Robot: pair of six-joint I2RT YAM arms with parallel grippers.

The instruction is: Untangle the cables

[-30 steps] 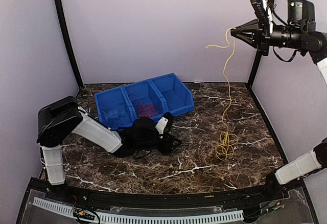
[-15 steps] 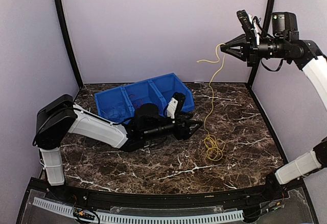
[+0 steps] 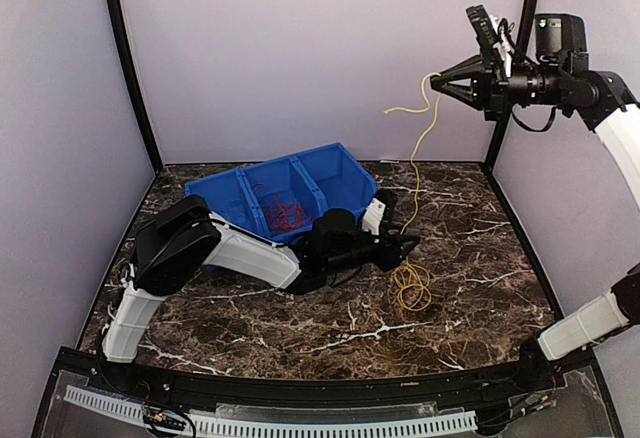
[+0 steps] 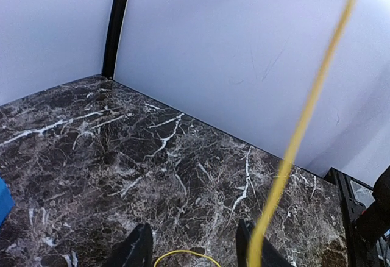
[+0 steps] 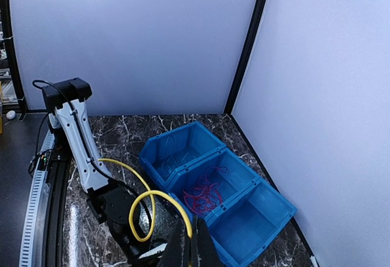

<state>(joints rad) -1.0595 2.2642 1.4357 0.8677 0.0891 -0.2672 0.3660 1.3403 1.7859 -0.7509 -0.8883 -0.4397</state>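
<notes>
Yellow cable (image 3: 414, 168) hung from the right gripper (image 3: 437, 83), which was raised high at the far right of the scene. Its jaws were pinched fully together on the cable close to one end, and a short tail curled away to the left of the tips. From there the strand dropped to the dark marble table (image 3: 300, 328) and ended in a loose coil lying right of centre.

The left gripper (image 3: 408, 245) sat low over the table, just left of the hanging strand and just on the far side of the coil. In the left wrist view its two fingers (image 4: 137, 252) stood moderately apart and held nothing. A bit of yellow loop lay on the marble in the gap between them. The strand crossed in front of the right-hand finger; whether it touched that finger could not be told.

The other cables lay in the blue bin (image 3: 340, 173), far and left of centre. The red cables (image 3: 283, 215) were in its middle compartment and the dark blue cables (image 5: 173, 157) in its left one.
</notes>
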